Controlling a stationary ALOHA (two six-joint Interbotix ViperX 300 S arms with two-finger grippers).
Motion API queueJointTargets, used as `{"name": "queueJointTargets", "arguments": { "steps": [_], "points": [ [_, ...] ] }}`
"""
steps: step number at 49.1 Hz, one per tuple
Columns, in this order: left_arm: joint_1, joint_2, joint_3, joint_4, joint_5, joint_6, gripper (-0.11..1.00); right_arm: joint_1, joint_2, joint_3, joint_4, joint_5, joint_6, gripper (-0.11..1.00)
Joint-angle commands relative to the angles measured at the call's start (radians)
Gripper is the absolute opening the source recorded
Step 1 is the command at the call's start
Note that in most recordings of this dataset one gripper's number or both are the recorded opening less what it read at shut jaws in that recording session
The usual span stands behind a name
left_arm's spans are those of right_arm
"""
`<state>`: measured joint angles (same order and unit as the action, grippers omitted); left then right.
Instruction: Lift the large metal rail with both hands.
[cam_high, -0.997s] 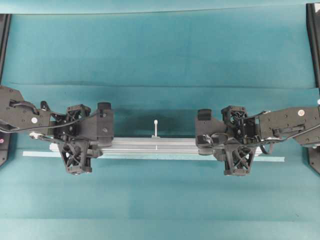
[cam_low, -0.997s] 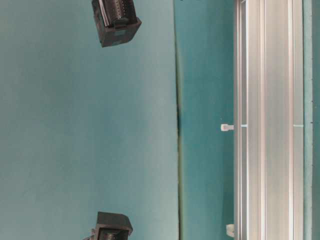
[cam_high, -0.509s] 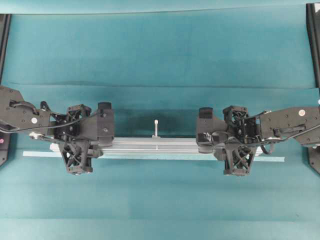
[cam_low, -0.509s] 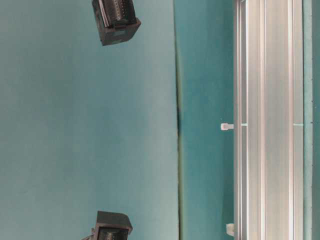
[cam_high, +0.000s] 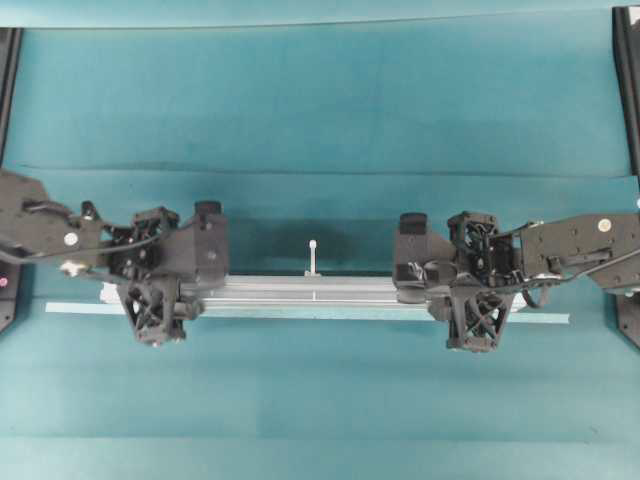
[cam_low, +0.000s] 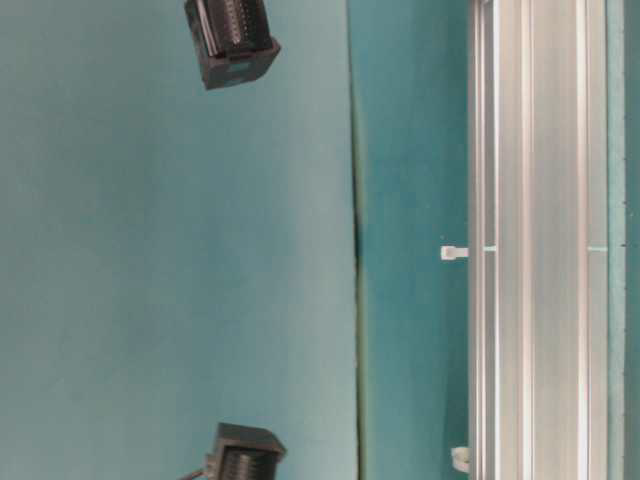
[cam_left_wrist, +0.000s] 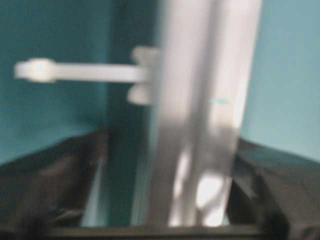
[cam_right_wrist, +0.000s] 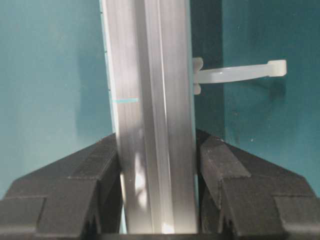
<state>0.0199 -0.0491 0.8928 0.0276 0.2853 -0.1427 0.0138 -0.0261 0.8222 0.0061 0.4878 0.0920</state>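
The large metal rail lies lengthwise across the teal table, with a white peg standing at its middle. It also shows in the table-level view. My left gripper straddles the rail's left part. In the blurred left wrist view the jaws stand open around the rail: one finger is clear of it and the other finger is at its edge. My right gripper is shut on the rail's right part, with both fingers pressed against the rail's sides in the right wrist view.
A thin flat pale-teal strip lies along the rail's near side and sticks out past both ends. A fold in the teal cloth runs across behind the rail. Black arm mounts stand at the table's sides.
My left gripper has stayed at about the same place along the rail but is still moving. My right gripper settled slightly rightward and now holds still. The rail has barely moved.
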Motion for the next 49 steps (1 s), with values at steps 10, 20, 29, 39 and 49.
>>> {"name": "queueJointTargets", "arguments": {
  "steps": [10, 20, 29, 39, 49],
  "points": [
    [-0.003, -0.012, -0.009, 0.0, -0.008, 0.035, 0.94, -0.017, 0.008, 0.011, 0.008, 0.008, 0.015, 0.95],
    [-0.003, -0.066, -0.008, 0.0, 0.002, 0.058, 0.95, -0.02, -0.021, -0.014, 0.006, 0.015, 0.015, 0.97],
    [-0.003, -0.192, -0.008, 0.0, 0.055, 0.066, 0.95, -0.032, -0.127, -0.031, 0.006, 0.025, 0.015, 0.97],
    [-0.003, -0.379, 0.011, 0.0, 0.071, 0.064, 0.95, -0.072, -0.327, -0.023, 0.003, 0.034, 0.012, 0.97],
    [-0.003, -0.561, 0.037, 0.0, 0.067, 0.061, 0.95, -0.101, -0.488, 0.018, -0.005, 0.026, 0.012, 0.97]
  ]
}}
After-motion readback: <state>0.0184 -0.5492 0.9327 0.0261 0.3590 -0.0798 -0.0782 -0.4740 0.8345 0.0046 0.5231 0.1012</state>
